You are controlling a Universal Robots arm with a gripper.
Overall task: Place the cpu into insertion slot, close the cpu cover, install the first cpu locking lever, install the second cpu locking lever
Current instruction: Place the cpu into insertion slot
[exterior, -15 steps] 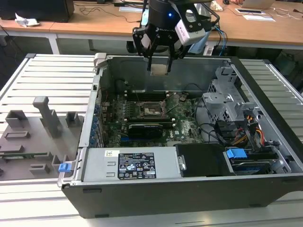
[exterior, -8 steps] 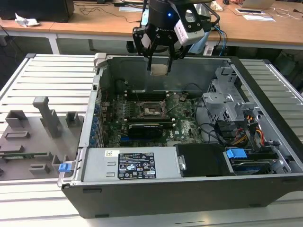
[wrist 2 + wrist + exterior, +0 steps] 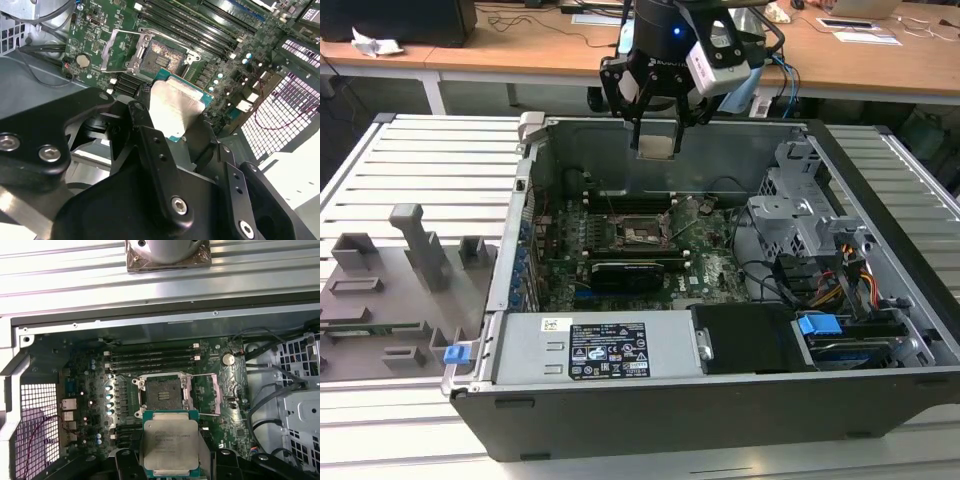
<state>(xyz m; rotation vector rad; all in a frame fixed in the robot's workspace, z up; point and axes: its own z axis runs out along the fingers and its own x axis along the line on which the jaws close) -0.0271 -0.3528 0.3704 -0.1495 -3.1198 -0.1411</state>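
We saw the gripper hanging over the open PC case. Its jaws were closed in on the cpu, pinching it by 2 opposite edges & holding it flat. In the first wrist view the cpu showed its pale metal face. The chip was in the air, well above the motherboard, touching nothing but the gripper. The insertion slot sat bare below, contacts exposed, w/ no chip inside. The cpu cover looked to stand open just beside the slot, so the way in seemed unblocked. We couldn't tell the 2 locking levers apart from that thin frame. By our reckoning step 1 was only part done, i.e. chip in hand & over the board but not seated. Left: seating it, shutting the cover & both levers, so approx. all 4 steps were open
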